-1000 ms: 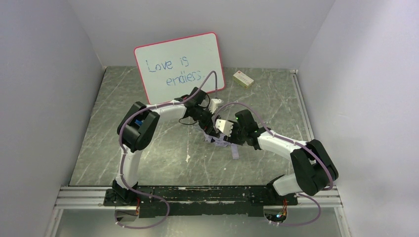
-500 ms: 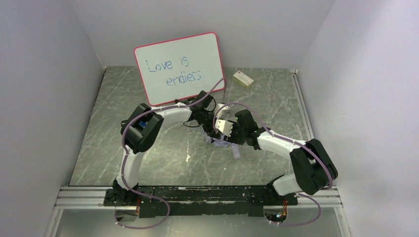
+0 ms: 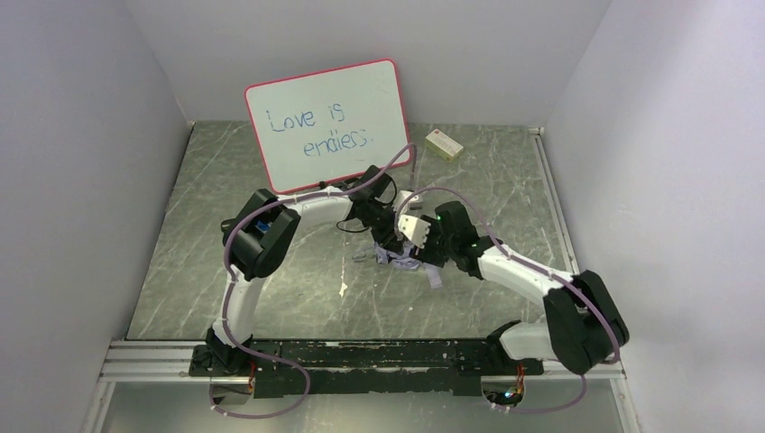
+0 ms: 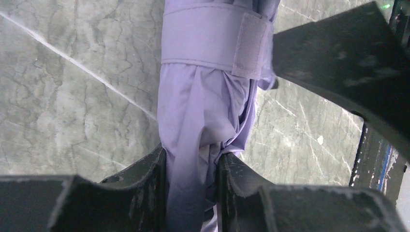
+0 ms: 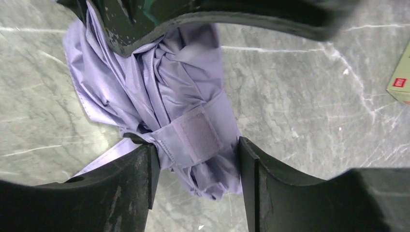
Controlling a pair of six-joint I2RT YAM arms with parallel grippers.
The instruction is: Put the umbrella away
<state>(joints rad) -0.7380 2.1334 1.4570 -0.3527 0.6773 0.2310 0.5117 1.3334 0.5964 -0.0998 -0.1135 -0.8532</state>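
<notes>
The umbrella (image 3: pixel 403 262), folded into a pale lavender bundle, lies on the marble table between the two arms. Its fabric closure strap (image 4: pixel 212 41) is unfastened, its loose end out on the table. My left gripper (image 4: pixel 191 169) is shut on the umbrella's bunched fabric (image 4: pixel 198 106), pinched tight between both fingers. My right gripper (image 5: pixel 196 159) stands open astride the bundle, its fingertips just at the fabric's sides. In the top view the left gripper (image 3: pixel 386 242) and right gripper (image 3: pixel 417 249) meet over the bundle. The umbrella's shaft and handle are hidden.
A red-framed whiteboard (image 3: pixel 329 122) leans against the back wall. A small cream box (image 3: pixel 444 144) lies at the back right, its corner visible at the right edge of the right wrist view (image 5: pixel 400 84). A white scrap (image 3: pixel 344 289) lies on the table. Grey walls close in both sides.
My left gripper has come down and closed on the umbrella's fabric. The right gripper's jaws have widened around the bundle, and its arm has drawn back a little.
</notes>
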